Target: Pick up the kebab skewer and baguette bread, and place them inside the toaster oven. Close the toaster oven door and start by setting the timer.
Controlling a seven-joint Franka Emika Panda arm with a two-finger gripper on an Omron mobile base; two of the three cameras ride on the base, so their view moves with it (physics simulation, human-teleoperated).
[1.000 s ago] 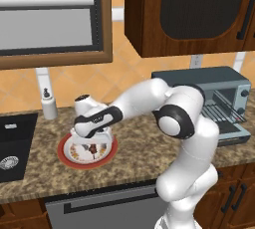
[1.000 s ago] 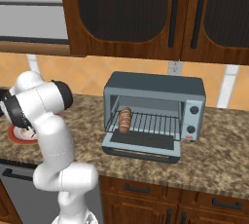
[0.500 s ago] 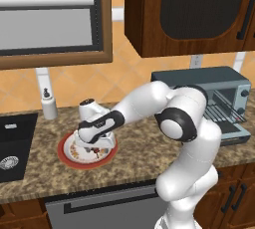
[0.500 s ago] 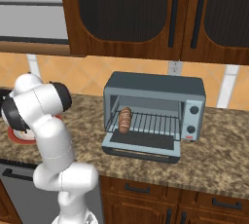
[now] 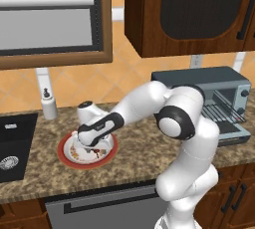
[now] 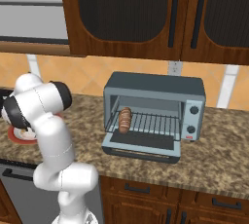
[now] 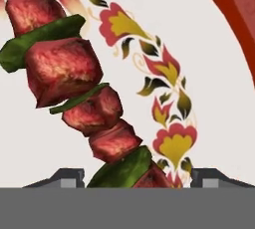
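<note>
The kebab skewer (image 7: 84, 88), red-brown chunks with green pieces, lies on a white flowered plate (image 7: 209, 88) with a red rim. My gripper (image 7: 137, 179) is open just above the plate, and the skewer's near end lies between its fingertips (image 7: 67, 178). From the left base view, the gripper (image 5: 90, 145) is low over the plate (image 5: 64, 153) on the counter. The baguette bread (image 6: 125, 120) rests on the wire rack inside the toaster oven (image 6: 155, 89). The toaster oven door (image 6: 141, 146) hangs open and flat.
A black sink (image 5: 12, 146) sits left of the plate, with a white soap bottle (image 5: 49, 106) behind it. The oven's knobs (image 6: 193, 112) are on its right side. Dark wooden cabinets (image 5: 189, 9) hang above, and my own arm spans the counter between plate and oven.
My hand has come down and slightly forward onto the plate. The oven, door and baguette have not moved.
</note>
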